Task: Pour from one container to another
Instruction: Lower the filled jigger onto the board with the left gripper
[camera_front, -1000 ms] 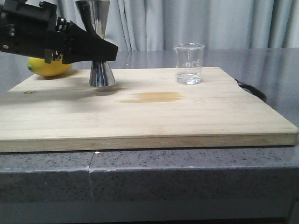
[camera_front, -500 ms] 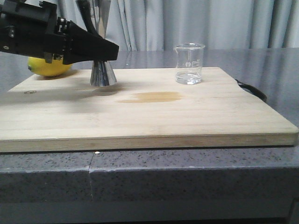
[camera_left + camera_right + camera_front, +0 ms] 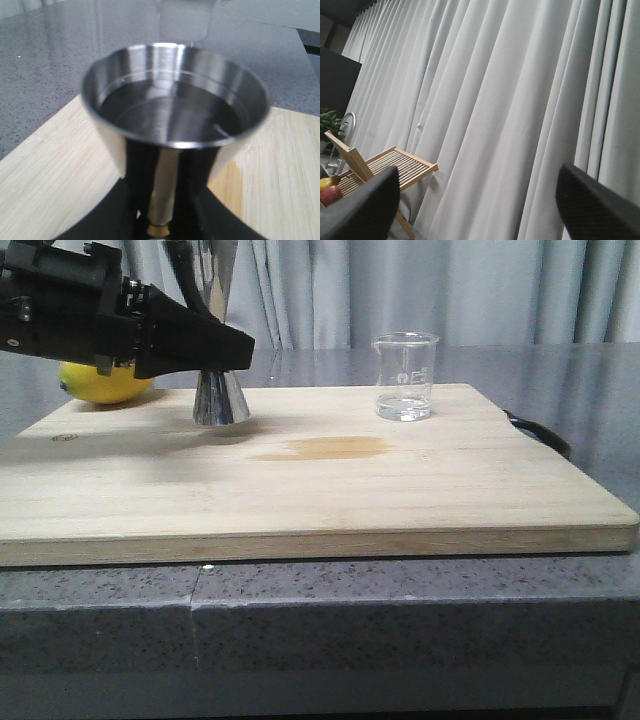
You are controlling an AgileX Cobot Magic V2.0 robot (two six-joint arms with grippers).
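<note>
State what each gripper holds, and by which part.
The left gripper grips the shiny steel hourglass jigger at its narrow brass-coloured waist. The right gripper is open, holding nothing.

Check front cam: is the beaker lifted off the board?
No, the beaker stands upright on the wooden board, with no pincer near it.

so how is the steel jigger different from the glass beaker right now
The steel jigger is opaque, shiny and hourglass-shaped; the glass beaker is clear and straight-walled, with a spout. The jigger is taller than the beaker. The left gripper is at the jigger's waist, while the beaker stands free. Both are upright on the wooden board.
</note>
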